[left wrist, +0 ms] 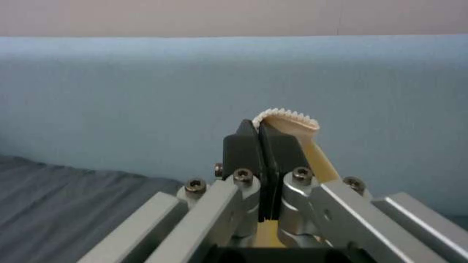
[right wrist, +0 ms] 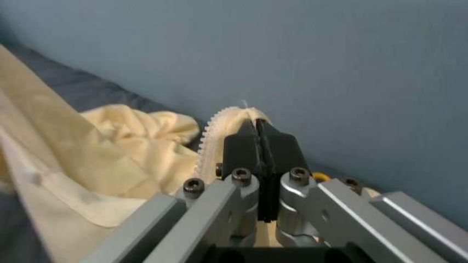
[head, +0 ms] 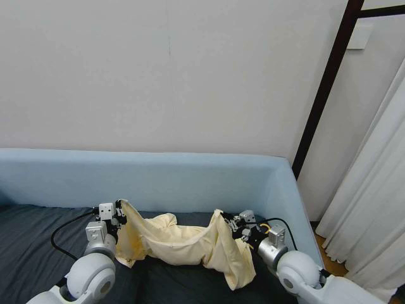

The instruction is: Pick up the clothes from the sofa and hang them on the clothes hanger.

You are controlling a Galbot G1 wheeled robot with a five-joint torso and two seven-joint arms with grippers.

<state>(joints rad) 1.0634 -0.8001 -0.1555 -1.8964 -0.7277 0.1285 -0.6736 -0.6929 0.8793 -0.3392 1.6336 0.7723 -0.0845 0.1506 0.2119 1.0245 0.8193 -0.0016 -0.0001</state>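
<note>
We see a pale yellow garment [head: 183, 244] stretched between our two arms over the sofa [head: 158, 180]. Its long axis runs from our left to our right, roughly in line with the light blue backrest. The left gripper [head: 117, 212] holds one end up near the backrest. The right gripper [head: 234, 223] holds the other end, close to the sofa's right armrest. Between them the cloth sags in a crumpled band. A longer fold hangs down under the right gripper toward the dark seat cushion [head: 31, 240]; we cannot tell whether it touches the cushion.

In the left wrist view the black fingers [left wrist: 241, 150] are pressed together on the cloth, and a scalloped white trim sticks out just past their tips. In the right wrist view the fingers [right wrist: 281, 150] are likewise clamped tight on the cloth. The same toothed trim curls over their tips, and the rest of the cloth spreads away in loose folds.

Behind the sofa is a plain light wall. A dark pole [head: 323, 95] rises at a slant beyond the right armrest, with a white curtain [head: 373, 190] beside it.
</note>
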